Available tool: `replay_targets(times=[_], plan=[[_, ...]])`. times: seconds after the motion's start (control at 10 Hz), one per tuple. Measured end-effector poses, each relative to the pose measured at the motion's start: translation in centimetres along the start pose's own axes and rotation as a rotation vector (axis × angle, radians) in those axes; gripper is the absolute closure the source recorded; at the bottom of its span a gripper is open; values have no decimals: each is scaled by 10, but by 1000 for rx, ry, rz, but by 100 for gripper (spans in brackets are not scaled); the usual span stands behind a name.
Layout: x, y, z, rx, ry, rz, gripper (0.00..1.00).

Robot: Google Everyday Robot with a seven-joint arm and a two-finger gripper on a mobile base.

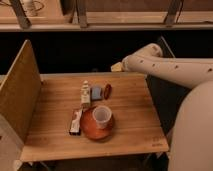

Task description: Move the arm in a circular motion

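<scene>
While the thick cream-white tubular arm [172, 69], dotted with small dark marks, is reaching in from the right, it is hanging above the back right corner of the light wooden table [130, 127]. The pale yellowish gripper [116, 66] is sitting at the arm's leftward end, over the table's rear edge. Whether it is spread or pressed together: cannot tell.

A reddish-brown oval piece [107, 91], a small grey-blue block [96, 92] and a small pale bottle [85, 94] are standing in a row, apart from the gripper. Nearer the camera, a white cup [102, 116] is resting on a round orange-brown plate [87, 128]. A dark-and-white bar packet [76, 121] is lying just beside the plate. A tan wooden side panel [20, 92] is standing along the table's left edge.
</scene>
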Motion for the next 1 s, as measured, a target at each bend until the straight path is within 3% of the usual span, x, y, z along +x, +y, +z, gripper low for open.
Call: replay_targets(times=[0.2, 0.5, 0.7, 1.0], plan=[[-2, 54, 30, -104, 62, -32, 20], [15, 126, 53, -240, 169, -37, 20], [32, 155, 40, -277, 213, -36, 20], [64, 150, 1, -261, 220, 14, 20]])
